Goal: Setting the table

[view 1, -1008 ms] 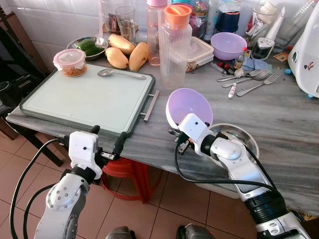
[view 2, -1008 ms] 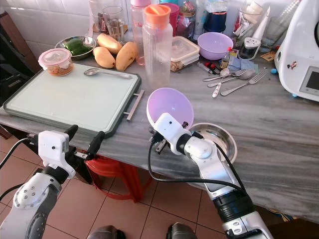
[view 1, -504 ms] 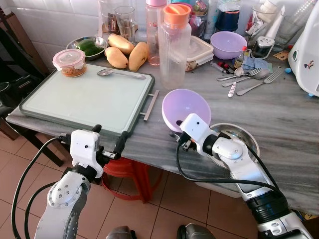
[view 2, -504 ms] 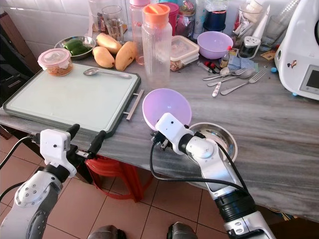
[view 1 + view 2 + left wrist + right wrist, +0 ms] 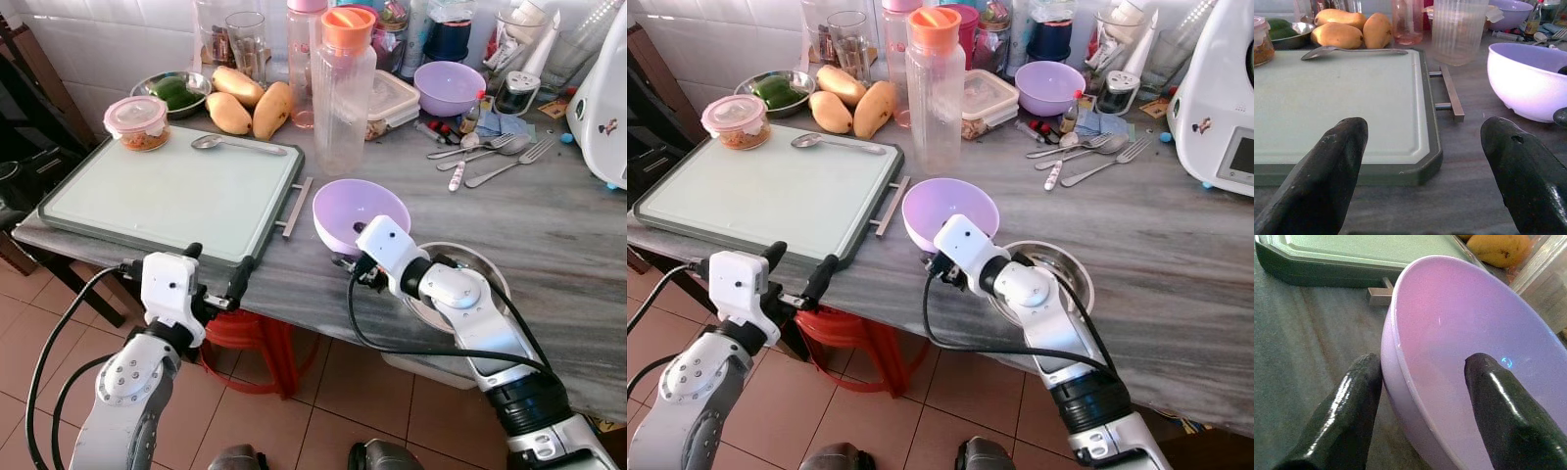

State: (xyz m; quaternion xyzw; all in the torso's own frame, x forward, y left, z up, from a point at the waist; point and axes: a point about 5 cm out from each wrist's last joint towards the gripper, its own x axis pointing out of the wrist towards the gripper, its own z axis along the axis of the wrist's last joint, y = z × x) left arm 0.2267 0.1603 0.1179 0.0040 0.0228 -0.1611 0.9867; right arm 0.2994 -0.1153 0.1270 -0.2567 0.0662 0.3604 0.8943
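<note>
Right gripper (image 5: 1418,406) jaws pinching rim of purple bowl (image 5: 361,210) low over table (image 5: 549,215) beside tray (image 5: 176,191), left gripper (image 5: 1425,161) jaws spread idle; rim-only pinch, likely to tip or slip if released early.

Right gripper (image 5: 1420,401) clamped (left gripper (image 5: 1425,161) spread).

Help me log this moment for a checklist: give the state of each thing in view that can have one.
Purple bowl: upright, empty, rim pinched by right gripper.
Left gripper: open, holding nothing, at the tray's near edge.
Tray: flat on the counter.
Spoon: lying on the tray.
Food container: lidded, on the tray.
Orange-capped bottle: upright, capped.
Steel bowl: upright.
</note>
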